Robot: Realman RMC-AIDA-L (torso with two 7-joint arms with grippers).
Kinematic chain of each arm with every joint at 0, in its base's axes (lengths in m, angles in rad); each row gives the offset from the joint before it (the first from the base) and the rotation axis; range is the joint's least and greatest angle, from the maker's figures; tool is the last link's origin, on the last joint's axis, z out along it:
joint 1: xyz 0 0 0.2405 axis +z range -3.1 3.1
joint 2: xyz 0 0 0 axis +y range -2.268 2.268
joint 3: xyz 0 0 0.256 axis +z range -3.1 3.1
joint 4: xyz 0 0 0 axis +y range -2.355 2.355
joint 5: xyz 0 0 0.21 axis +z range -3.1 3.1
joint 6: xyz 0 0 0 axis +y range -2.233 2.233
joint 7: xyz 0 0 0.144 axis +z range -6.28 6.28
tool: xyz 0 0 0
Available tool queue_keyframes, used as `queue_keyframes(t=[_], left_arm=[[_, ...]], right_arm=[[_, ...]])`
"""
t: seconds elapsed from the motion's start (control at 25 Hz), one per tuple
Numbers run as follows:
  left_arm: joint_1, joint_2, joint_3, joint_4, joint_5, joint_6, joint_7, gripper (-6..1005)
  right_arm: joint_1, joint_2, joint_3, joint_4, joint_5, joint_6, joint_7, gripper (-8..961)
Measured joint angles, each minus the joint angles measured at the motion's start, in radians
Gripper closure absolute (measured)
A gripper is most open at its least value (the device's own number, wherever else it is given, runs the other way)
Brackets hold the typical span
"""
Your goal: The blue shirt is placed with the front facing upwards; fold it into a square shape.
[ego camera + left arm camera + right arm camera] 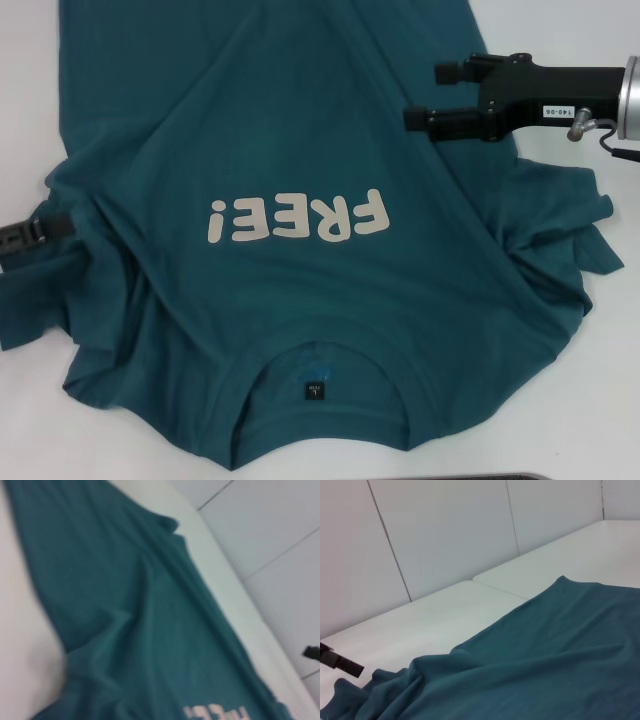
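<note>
1 blue shirt, 2 robot hands: left hand, right hand.

Right gripper: black, with two long parallel fingers ending in small knurled tips.
Right gripper body: black block bearing a small white label with dark digits.
Right wrist: silver metal cylinder, with a thin grey cable looped beneath it.
Left gripper: black, only partly visible at the frame edge, with a ridged finger.
</note>
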Motion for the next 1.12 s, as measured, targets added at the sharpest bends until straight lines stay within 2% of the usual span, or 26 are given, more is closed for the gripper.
queue_keyframes(t=[0.44, 1.12], left_arm=[[0.02, 0.004, -0.081, -0.039, 0.113, -0.021, 0.009, 182], [0.019, 0.005, -0.102, -0.071, 0.187, -0.025, 0.0, 200]], right_arm=[[-0.002, 0.001, 0.0, 0.0, 0.0, -0.003, 0.0, 26], [-0.006, 0.003, 0.014, -0.002, 0.0, -0.004, 0.005, 26]])
